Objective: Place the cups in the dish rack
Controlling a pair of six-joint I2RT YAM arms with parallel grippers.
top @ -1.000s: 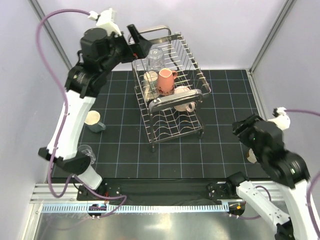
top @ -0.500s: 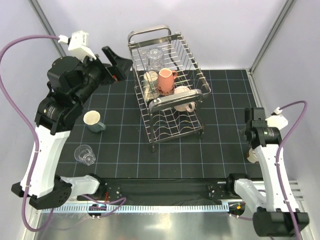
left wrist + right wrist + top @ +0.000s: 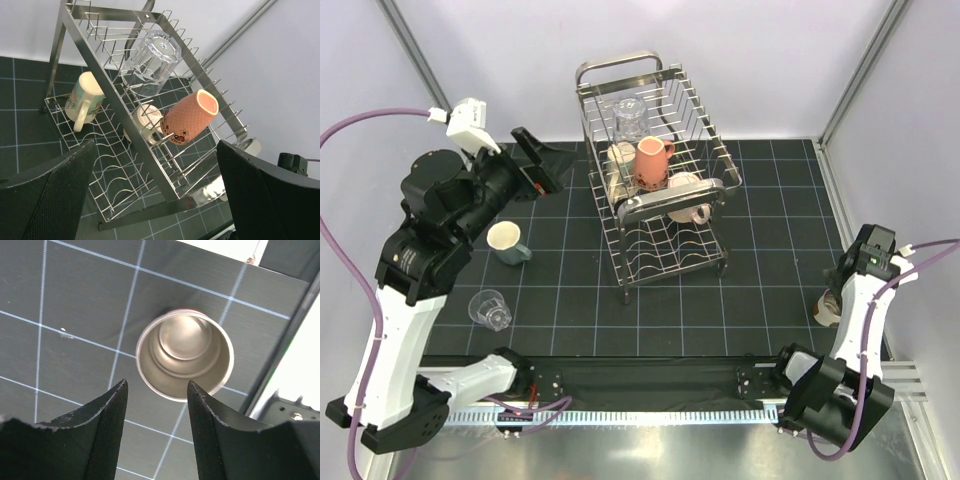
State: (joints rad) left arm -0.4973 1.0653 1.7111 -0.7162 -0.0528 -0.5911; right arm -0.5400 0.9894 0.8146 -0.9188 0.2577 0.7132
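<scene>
The right gripper is hovering, jaws parted and empty, above a cup at the right edge of the bench. The left gripper is hanging wide open left of the rack, which is holding a pink mug and a glass at the far middle. A grey mug and a tumbler are sitting near the left edge.

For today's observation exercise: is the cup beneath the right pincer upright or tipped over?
Upright: the cup shows its whole round rim and empty inside bottom, standing on the mat.
</scene>
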